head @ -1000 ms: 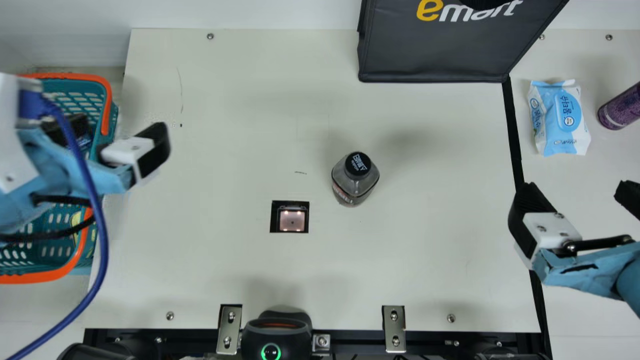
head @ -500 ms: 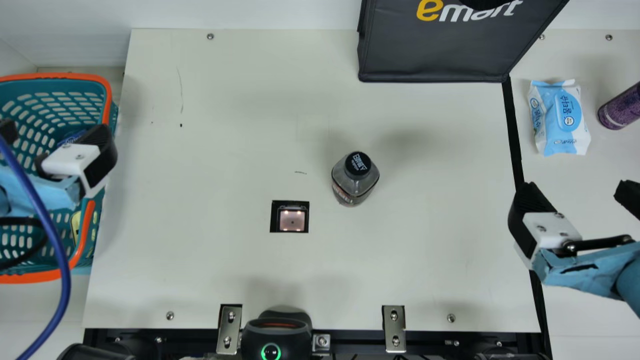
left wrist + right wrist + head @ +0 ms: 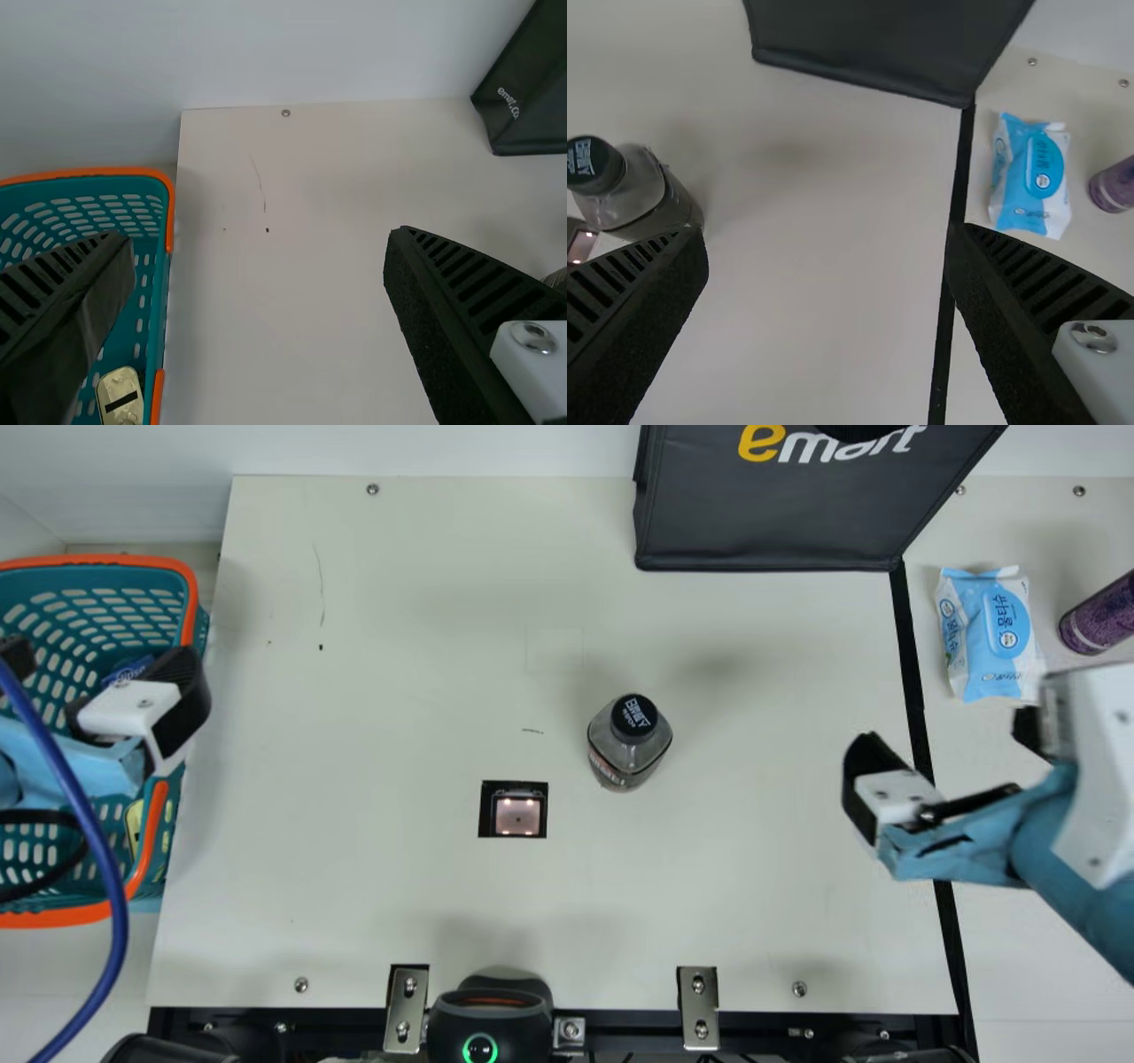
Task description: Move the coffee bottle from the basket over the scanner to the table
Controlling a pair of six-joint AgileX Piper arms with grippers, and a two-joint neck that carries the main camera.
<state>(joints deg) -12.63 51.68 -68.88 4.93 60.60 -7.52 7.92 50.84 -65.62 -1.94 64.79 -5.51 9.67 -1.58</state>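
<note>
Coffee bottle (image 3: 627,748): upright on the cream table (image 3: 399,646), black cap up, some dark contents seen through the clear wall. It stands near the scanner window (image 3: 518,816), on the right arm's side of it and a little toward the bag, apart from both arms. Scanner window: set in the tabletop, small lights lit.

Left gripper (image 3: 102,662): at the basket (image 3: 97,560); from where I stand it appears over it, one finger near the rim on the table side. Pincer released, fingers spread wide, nothing between them.

Right gripper (image 3: 950,742): over the table's right side, well apart from the bottle. Pincer likewise released, fingers wide, no load.

Basket: teal mesh, orange rim, at the table's left edge. Inside, a blue item (image 3: 131,669), partly hidden, and a pale yellow item (image 3: 120,396).

Surroundings: black bag (image 3: 771,522) at the far edge; blue-and-white wipes pack (image 3: 992,633) beyond the black strip (image 3: 917,691), purple container (image 3: 1099,615) just beside it. At the near edge, a black device (image 3: 492,1014) with a green glowing ring.
</note>
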